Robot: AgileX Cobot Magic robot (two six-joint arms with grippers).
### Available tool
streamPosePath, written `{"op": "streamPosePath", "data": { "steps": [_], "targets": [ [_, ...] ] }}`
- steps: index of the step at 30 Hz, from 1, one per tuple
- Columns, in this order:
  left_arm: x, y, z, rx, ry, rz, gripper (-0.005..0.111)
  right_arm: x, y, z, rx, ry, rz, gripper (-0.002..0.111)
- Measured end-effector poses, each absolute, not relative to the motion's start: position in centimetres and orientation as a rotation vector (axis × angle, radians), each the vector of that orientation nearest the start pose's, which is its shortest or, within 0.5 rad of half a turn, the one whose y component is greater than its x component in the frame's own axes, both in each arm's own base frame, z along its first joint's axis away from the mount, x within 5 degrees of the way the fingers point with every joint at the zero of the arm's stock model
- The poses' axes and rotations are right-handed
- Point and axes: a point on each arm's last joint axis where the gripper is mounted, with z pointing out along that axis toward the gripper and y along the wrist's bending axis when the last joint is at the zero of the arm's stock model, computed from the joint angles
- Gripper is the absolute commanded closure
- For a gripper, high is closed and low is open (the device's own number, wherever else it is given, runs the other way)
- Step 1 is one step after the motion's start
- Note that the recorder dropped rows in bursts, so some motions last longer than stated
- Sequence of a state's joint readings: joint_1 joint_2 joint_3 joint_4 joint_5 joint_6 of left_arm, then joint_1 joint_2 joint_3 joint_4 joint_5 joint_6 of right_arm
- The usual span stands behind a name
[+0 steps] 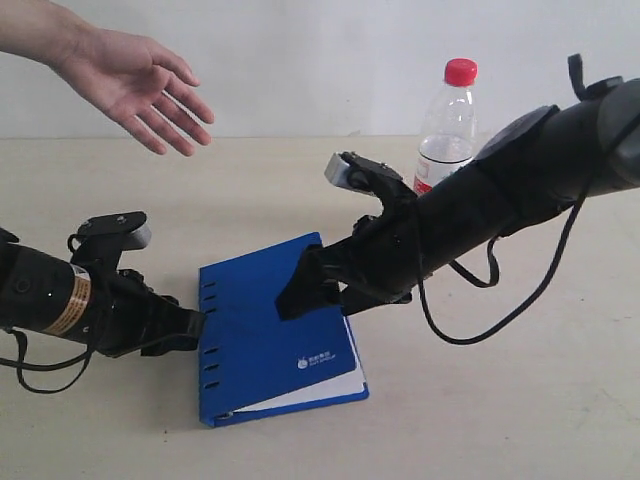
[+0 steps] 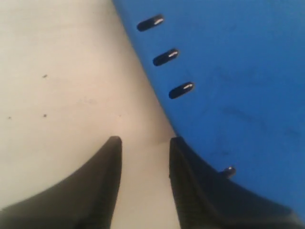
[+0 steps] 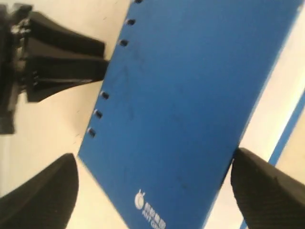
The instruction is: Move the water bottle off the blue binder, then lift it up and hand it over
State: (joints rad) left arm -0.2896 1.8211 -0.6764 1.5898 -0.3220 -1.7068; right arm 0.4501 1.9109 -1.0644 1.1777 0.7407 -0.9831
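Two findings. My left end effector [image 2: 145, 140], narrowly parted, meets the spine edge of the blue binder [image 1: 270, 345]; my right end effector [image 1: 310, 295] hangs spread above its cover. Water bottle [image 1: 447, 130] stands upright beyond, on open worktop [image 1: 520, 400].

Blk arms [image 1: 500, 190]; loose blk cables [image 1: 457, 342]; orange band [image 1: 76, 300] left.

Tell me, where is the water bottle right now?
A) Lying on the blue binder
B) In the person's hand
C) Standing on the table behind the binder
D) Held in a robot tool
C: the water bottle stands upright on the table, apart from the blue binder, and the person's hand is open and empty.
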Motion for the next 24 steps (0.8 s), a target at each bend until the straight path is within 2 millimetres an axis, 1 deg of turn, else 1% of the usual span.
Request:
{"op": "streamPosePath", "data": {
  "steps": [2, 3, 5, 7, 8, 9, 10, 11, 12, 13, 18, 24],
  "targets": [
    [27.2, -11.0, 10.4, 0.356, 2.627, -0.561, 0.072, 29.9, 21.4, 15.5, -0.717, 2.560, 0.999, 0.030],
    [27.1, -11.2, 10.4, 0.357, 2.625, -0.583, 0.072, 29.8, 21.8, 15.4, -0.713, 2.557, 0.993, 0.030],
    [26.7, -12.0, 10.7, 0.405, 2.609, -0.703, 0.072, 28.9, 23.1, 15.6, -0.743, 2.552, 1.038, 0.031],
    [26.6, -12.2, 10.8, 0.414, 2.604, -0.736, 0.072, 28.6, 23.3, 15.4, -0.758, 2.558, 1.061, 0.040],
    [26.6, -12.3, 10.8, 0.415, 2.604, -0.738, 0.072, 28.6, 23.3, 15.3, -0.763, 2.563, 1.065, 0.052],
    [26.6, -12.3, 10.8, 0.416, 2.603, -0.741, 0.072, 28.6, 23.4, 15.0, -0.767, 2.570, 1.069, 0.060],
    [26.6, -12.3, 10.8, 0.416, 2.603, -0.741, 0.072, 28.6, 23.4, 15.0, -0.767, 2.572, 1.069, 0.076],
    [26.6, -12.3, 10.8, 0.416, 2.603, -0.741, 0.072, 28.7, 23.3, 14.9, -0.760, 2.570, 1.055, 0.084],
    [26.6, -12.3, 10.8, 0.416, 2.603, -0.741, 0.072, 28.8, 23.3, 14.9, -0.754, 2.568, 1.045, 0.100],
    [26.6, -12.3, 10.8, 0.416, 2.603, -0.741, 0.072, 28.9, 23.2, 14.9, -0.744, 2.564, 1.020, 0.107],
    [26.6, -12.3, 10.8, 0.410, 2.603, -0.739, 0.072, 29.0, 23.3, 14.9, -0.740, 2.563, 1.017, 0.108],
    [26.8, -11.8, 10.9, 0.384, 2.598, -0.661, 0.072, 29.0, 23.3, 15.1, -0.744, 2.558, 1.011, 0.108]
  ]
}}
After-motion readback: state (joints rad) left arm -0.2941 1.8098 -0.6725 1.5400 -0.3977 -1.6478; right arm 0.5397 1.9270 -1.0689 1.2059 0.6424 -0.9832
